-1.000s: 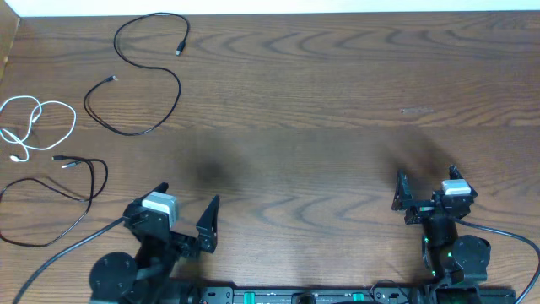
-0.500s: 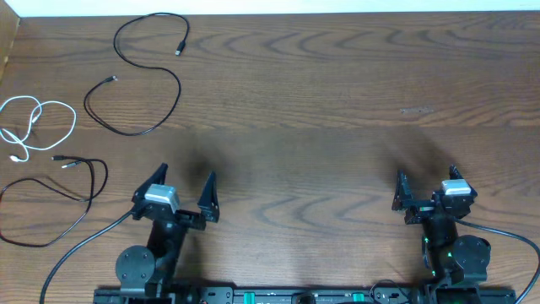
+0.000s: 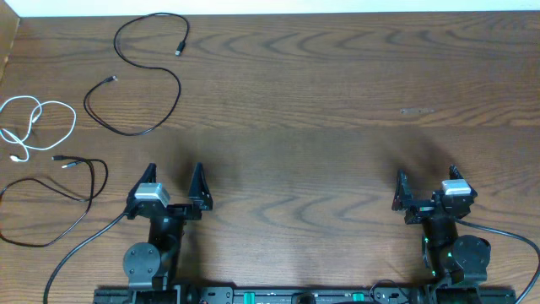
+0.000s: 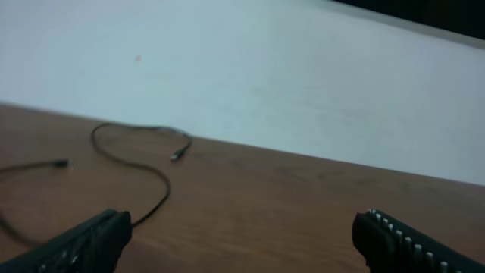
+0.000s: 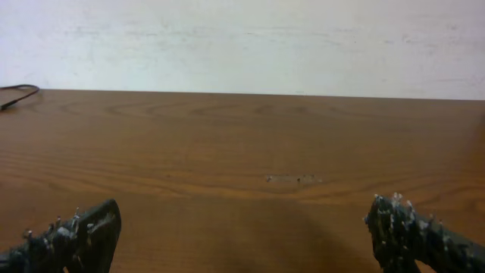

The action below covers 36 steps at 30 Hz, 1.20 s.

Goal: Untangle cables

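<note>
Left end effector [image 3: 174, 179] sits low in the frame, fingers spread wide, gripping nothing. Right end effector [image 3: 426, 177], lower right, is also spread and bare. The cables lie apart at the tabletop's [image 3: 321, 101] upper left: upper black cable [image 3: 178, 89], white cable [image 3: 34, 118] at the left edge, lower black cable [image 3: 106, 173] beneath it.

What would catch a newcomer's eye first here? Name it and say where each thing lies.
Three thin cords lie apart on the left side of the wooden table: a black cable curling near the far edge, a white cable looped at the left edge, and a second black cable just left of the left arm. The left gripper and right gripper sit open and empty at the near edge.
</note>
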Motion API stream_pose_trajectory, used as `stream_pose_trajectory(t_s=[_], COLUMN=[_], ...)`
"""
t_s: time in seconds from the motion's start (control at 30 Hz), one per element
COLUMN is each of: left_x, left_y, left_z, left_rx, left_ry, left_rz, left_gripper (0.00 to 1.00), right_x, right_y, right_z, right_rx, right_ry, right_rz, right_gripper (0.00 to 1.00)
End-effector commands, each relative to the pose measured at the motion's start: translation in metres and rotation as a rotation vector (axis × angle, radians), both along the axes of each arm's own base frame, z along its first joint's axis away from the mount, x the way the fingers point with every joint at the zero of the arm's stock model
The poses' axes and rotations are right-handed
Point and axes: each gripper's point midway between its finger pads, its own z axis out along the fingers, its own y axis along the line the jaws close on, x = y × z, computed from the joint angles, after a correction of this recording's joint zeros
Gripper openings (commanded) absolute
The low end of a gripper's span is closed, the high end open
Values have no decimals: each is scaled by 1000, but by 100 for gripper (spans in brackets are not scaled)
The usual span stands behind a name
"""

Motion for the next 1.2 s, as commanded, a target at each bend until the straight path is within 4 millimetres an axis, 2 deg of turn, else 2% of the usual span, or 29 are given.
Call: stream_pose_trajectory(t_s=[0.0, 0.17, 0.27, 0.43, 0.8, 1.17], left_x=[3, 3, 3, 0, 0, 0], left_y=[19, 31, 32, 32, 28, 29], left_z=[-11, -17, -22, -63, -63, -64], left_rx=[-85, -82, -14, 43, 214, 221], left_ry=[1, 18, 39, 204, 205, 208], left_rz=[104, 173, 175, 174, 141, 148], left_gripper=[98, 98, 98, 98, 98, 98], right_x=[0, 0, 0, 0, 0, 0], right_y=[-3, -3, -3, -3, -3, -3], right_z=[-1, -1, -1, -1, -1, -1], right_rx=[13, 13, 13, 13, 13, 13], right_ry=[1, 1, 1, 1, 1, 1], right_rz=[-17, -17, -17, -17, -17, -17], right_gripper=[99, 99, 99, 99, 99, 99])
